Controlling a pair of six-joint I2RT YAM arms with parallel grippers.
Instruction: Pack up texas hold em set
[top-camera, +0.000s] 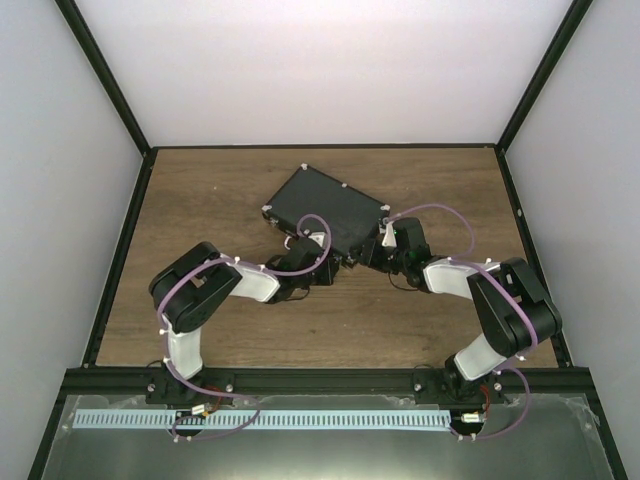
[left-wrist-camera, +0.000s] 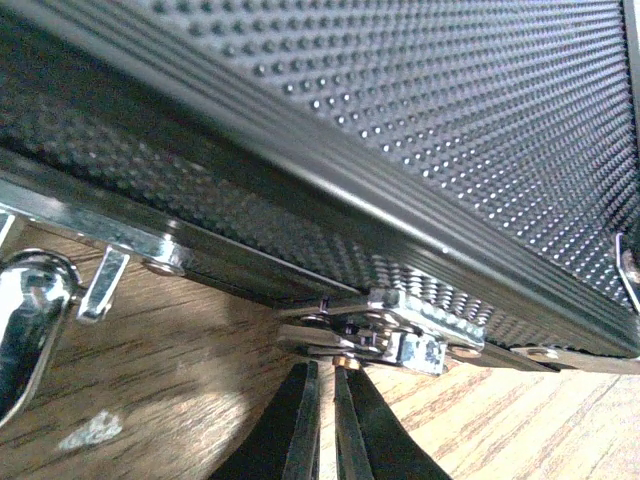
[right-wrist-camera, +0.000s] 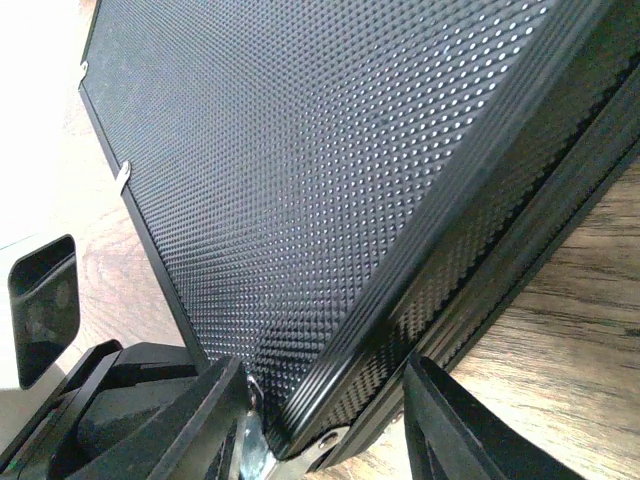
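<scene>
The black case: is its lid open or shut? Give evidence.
Shut: the case lies flat on the table, its lid closed down against its base, and nothing inside shows.

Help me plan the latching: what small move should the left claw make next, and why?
Probably nudge the shut left claw forward to press the silver latch flat: the case is closed, the latch sits just past its tips, and the right claw steadies a corner.
</scene>
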